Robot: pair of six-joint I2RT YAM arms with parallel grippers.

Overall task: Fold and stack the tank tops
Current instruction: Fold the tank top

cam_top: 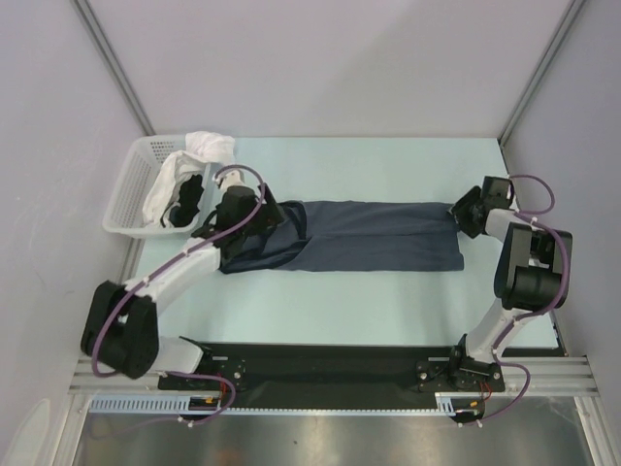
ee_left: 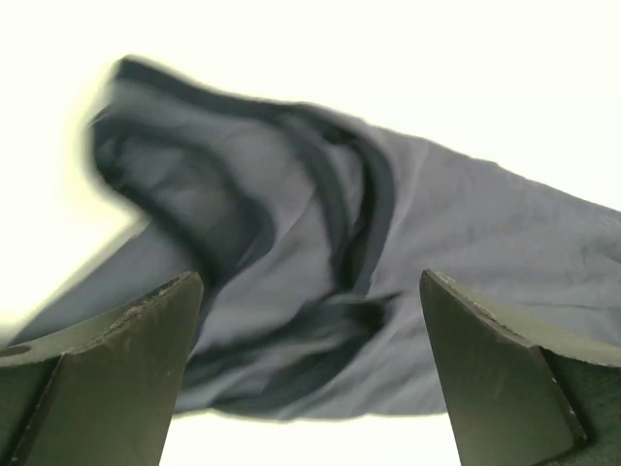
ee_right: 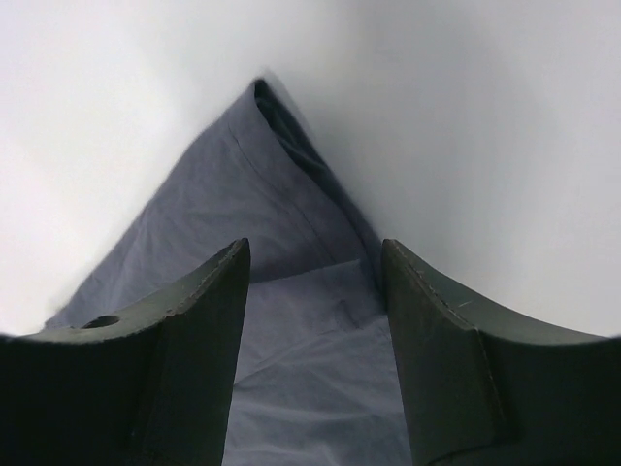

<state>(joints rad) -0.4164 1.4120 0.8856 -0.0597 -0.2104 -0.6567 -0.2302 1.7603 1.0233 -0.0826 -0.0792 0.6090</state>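
Note:
The slate-blue tank top [cam_top: 369, 241] lies stretched left to right across the table, folded lengthwise, with its strap end bunched at the left. My left gripper [cam_top: 279, 219] hovers over that bunched end; in the left wrist view its fingers stand wide apart [ee_left: 310, 282] above the rumpled straps [ee_left: 291, 223], holding nothing. My right gripper [cam_top: 456, 217] is at the top's right end. In the right wrist view it is open [ee_right: 315, 250], with the cloth's folded corner [ee_right: 272, 194] lying between and beyond the fingers. A black cloth [cam_top: 186, 206] lies in the basket.
The white lattice basket [cam_top: 128, 190] stands at the far left edge, with white cloth [cam_top: 209, 146] spilling over its rim. Grey walls close in the table on the left, back and right. The black base rail [cam_top: 320, 364] runs along the near edge.

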